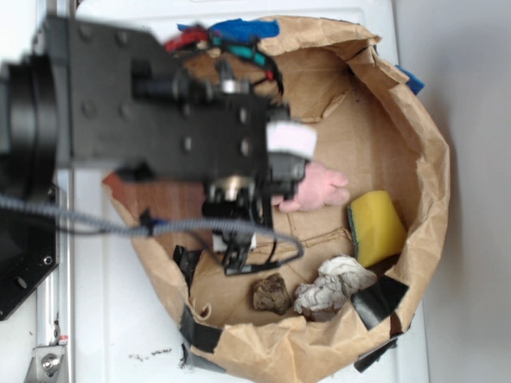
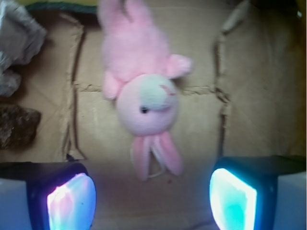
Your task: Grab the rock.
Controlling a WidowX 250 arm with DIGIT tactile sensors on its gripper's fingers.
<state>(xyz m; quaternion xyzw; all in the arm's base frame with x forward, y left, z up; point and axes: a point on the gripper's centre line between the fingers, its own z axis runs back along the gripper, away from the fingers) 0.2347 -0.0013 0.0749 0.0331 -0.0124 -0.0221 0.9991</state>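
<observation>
In the exterior view the rock (image 1: 271,294) lies low in the frame, on the floor of a round brown paper nest (image 1: 423,144) that sits on a white desk (image 1: 104,319). Just to its right, close but not clearly touching, rests a crumpled grey-white paper wad (image 1: 331,289). A yellow sponge (image 1: 376,226) lies further right, near the nest's wall. The black robot arm (image 1: 152,112) fills the upper left and reaches over the nest's middle, hiding most of a pink plush bunny (image 1: 319,188).

In the wrist view the tool (image 2: 152,199) hangs above the cardboard floor with its two glowing pads (image 2: 72,201) spread wide, holding nothing. The bunny lies between and above them at frame centre, head toward the tool. The rock shows at the left edge, well left of the left pad, below the paper wad in the upper left corner.
</observation>
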